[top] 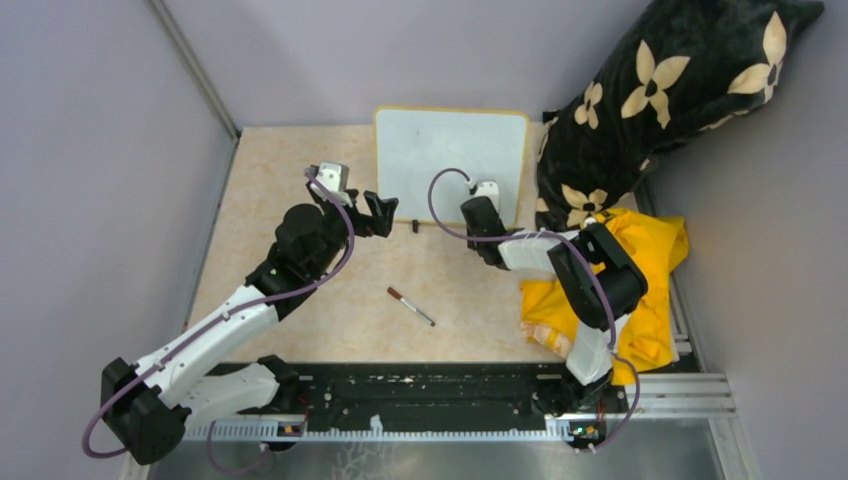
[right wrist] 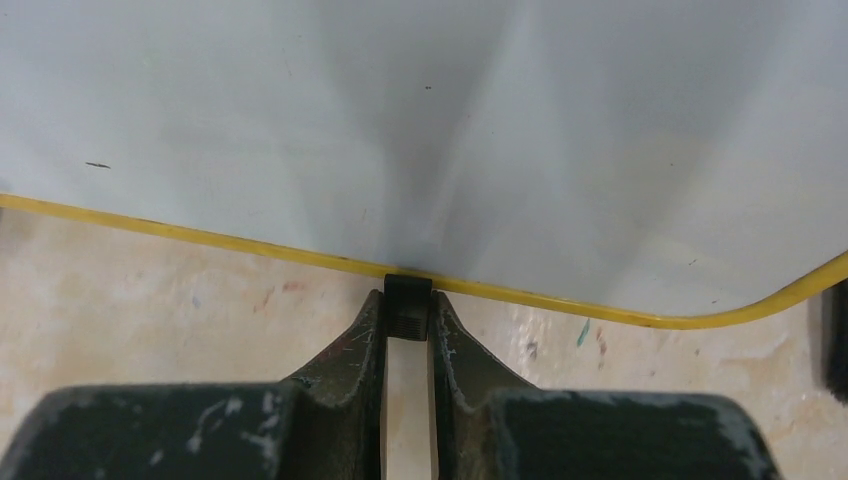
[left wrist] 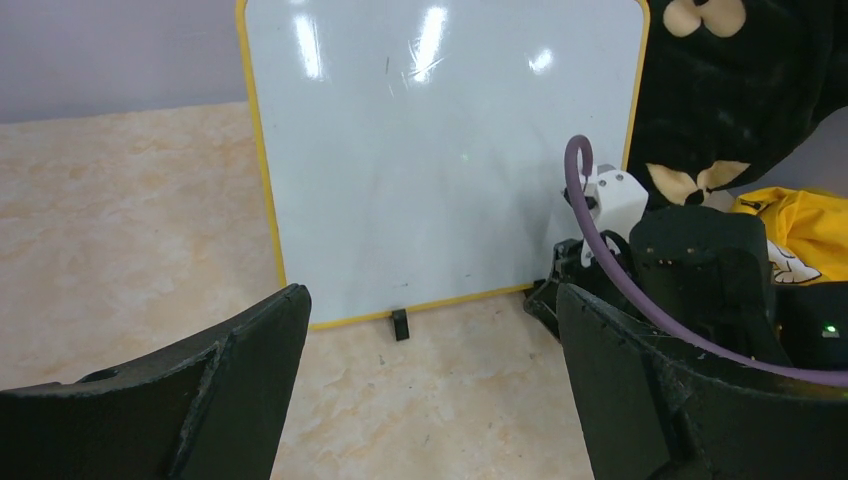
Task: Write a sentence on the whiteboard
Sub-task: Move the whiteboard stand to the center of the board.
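On the beige bench [top: 330, 300] the blank whiteboard [top: 440, 150] stands far back; the right gripper [right wrist: 407, 318] pinches its right foot [right wrist: 407, 298], and the left gripper [left wrist: 430, 300] gapes wide, empty.

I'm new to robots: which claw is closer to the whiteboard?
Right. The right gripper pinches the black foot of the whiteboard at its bottom edge. The left gripper is open, apart from the board, facing its front.

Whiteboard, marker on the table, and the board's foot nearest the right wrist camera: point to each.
whiteboard [top: 450, 160], top external view, bare white face.
marker [top: 411, 307], top external view, middle of its barrel.
black foot [right wrist: 407, 303], right wrist view, its front face under the yellow frame.
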### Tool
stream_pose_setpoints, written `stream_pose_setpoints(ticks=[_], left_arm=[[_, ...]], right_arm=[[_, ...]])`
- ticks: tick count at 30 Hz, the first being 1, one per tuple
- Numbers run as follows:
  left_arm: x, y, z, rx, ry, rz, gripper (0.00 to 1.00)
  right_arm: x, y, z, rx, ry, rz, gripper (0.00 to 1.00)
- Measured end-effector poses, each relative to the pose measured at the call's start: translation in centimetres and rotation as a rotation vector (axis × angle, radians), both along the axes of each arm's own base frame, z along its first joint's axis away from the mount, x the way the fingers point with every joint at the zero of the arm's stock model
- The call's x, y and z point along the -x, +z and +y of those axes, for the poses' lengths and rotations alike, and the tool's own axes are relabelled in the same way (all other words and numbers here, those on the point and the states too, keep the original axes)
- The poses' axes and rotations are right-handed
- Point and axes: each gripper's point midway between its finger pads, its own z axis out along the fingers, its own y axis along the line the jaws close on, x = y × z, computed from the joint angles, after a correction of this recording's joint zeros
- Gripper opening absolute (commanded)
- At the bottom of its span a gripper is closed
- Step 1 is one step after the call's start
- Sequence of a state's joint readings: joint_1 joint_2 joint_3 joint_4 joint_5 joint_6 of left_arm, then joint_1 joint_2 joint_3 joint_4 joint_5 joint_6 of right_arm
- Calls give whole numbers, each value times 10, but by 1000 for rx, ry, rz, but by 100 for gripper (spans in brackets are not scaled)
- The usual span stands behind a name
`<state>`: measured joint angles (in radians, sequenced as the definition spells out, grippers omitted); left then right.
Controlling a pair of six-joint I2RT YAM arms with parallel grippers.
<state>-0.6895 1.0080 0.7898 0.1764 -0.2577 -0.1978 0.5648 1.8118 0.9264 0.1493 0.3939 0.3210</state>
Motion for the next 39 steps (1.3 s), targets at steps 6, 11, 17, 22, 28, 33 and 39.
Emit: stream_pose_setpoints(ticks=[6,11,17,22,28,33,39], left_arm=[[-1,-1,-1,-2,0,3,99],[-3,-8,-3,-10,0,18,99],[-4,-11,-4,-15,-1,25,99],[-4,-11,-4,-13,0,25,99],[-4,-11,-4,-13,0,27,99],[-4,-11,-4,-14,0,27,99],[-4,-11,-4,-13,-1,27,99]], right_arm=[[35,-1,7,12,72,11,0],[54,-2,10,5,116,21,0],[60,-2,14,5,131,23,0],[62,-2,18,-2,137,24,0],[64,-2,22,-11,141,26,0],[64,-2,21,-7,140,25,0],[64,-2,21,-7,141,25,18]])
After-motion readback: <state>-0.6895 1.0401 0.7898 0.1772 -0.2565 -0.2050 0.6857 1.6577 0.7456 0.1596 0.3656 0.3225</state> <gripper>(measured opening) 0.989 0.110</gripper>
